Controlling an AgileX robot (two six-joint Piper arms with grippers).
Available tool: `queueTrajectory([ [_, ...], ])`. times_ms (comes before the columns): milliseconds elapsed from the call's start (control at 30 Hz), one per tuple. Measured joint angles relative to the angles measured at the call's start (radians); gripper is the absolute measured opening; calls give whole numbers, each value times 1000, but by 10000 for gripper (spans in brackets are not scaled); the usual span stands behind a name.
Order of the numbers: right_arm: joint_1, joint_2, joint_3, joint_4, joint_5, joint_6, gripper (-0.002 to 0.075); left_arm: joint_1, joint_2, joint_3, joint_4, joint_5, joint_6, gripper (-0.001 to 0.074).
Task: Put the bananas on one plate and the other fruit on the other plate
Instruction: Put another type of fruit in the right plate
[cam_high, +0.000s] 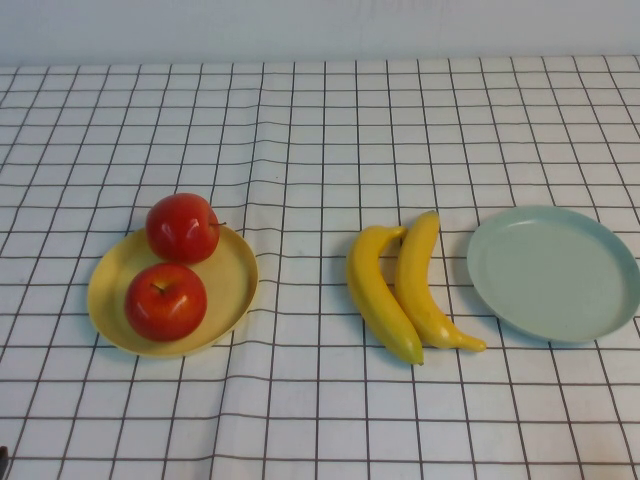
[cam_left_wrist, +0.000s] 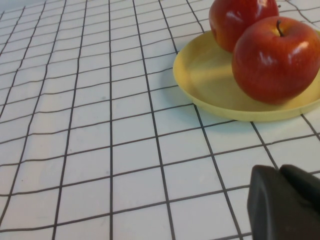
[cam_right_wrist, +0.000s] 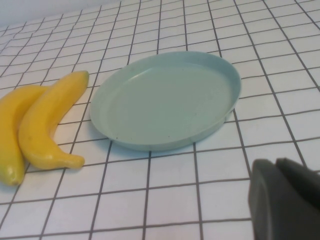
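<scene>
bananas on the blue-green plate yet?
No: both bananas lie side by side on the checked cloth, between the yellow plate holding the two apples and the empty blue-green plate.

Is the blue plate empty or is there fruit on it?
Empty. The blue plate shows only its bare inside; both bananas lie on the cloth beside it.

**Finishes on the checked worktop**

The two red apples (cam_high: 180, 226) are glossy and show bright highlights. The bananas (cam_high: 405, 285) look smooth, with a soft sheen. The pale yellow plate (cam_high: 232, 270) and the pale blue-green plate (cam_high: 553, 272) have a smooth, near-matt, plastic-like surface. The worktop (cam_high: 320, 130) wears a white cloth-like cover with dark grid lines, creased down the middle. Each end effector, left (cam_left_wrist: 286, 205) and right (cam_right_wrist: 285, 202), looks like matt black plastic.
</scene>
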Motion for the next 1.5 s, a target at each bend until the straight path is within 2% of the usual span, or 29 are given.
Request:
queueTrajectory([
  [367,0,0,0,0,0,0,-15,0,0,0,0,0,2,-2],
  [433,0,0,0,49,0,0,-15,0,0,0,0,0,2,-2],
  [500,0,0,0,195,0,2,-15,0,0,0,0,0,2,-2],
  [633,0,0,0,646,-2,2,-15,0,0,0,0,0,2,-2],
  [733,0,0,0,845,-14,2,-15,0,0,0,0,0,2,-2],
  [800,0,0,0,902,-25,2,-15,0,0,0,0,0,2,-2],
  [1133,0,0,0,950,-112,-1,-15,0,0,0,0,0,2,-2],
  [1300,0,0,0,936,-116,-77,-15,0,0,0,0,0,2,-2],
  [1400,0,0,-20,902,-94,-133,-15,0,0,0,0,0,2,-2],
  [1500,0,23,-132,783,-25,-164,-15,0,0,0,0,0,2,-2],
])
